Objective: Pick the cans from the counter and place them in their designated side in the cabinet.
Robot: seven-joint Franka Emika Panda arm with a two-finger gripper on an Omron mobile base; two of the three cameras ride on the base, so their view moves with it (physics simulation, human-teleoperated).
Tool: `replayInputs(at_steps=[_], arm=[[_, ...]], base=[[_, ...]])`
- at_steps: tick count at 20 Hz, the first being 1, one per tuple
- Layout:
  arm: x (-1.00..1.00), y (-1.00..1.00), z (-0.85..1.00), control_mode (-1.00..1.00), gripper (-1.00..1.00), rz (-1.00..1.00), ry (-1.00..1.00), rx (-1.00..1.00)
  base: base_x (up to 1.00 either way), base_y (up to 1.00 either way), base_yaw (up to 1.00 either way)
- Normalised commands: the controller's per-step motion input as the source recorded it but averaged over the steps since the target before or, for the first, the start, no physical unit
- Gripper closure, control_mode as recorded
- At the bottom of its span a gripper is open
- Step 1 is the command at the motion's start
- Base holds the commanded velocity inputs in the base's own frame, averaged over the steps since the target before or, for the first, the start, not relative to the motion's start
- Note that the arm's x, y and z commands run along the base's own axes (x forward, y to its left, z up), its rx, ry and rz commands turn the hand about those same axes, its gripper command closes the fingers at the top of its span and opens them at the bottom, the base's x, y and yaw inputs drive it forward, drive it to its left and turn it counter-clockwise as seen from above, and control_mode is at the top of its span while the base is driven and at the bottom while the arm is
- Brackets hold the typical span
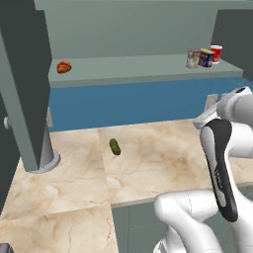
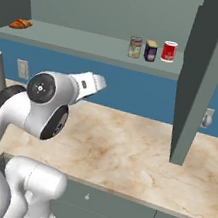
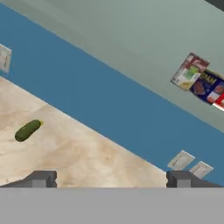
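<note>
Both cans, the silver can and the blue can, stand close together on the cabinet shelf, just left of the red can at its right end. A croissant sits at the far left end. Below, a pickle lies on the counter. The gripper hangs empty, fingers spread wide.

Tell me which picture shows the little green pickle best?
The left base view shows it best: the pickle lies whole on the counter, near the middle, in the open. The hand view also catches it, but tilted and close to the left edge. In the right base view the arm stands in front of that stretch of counter.
</note>
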Motion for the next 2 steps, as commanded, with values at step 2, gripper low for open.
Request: replayInputs(at_steps=[2], arm=[[-0.64,0.00,-0.29,-1.00,-1.00,0.08,0.40,0.00]], base=[[0.00,0.00,0.00]])
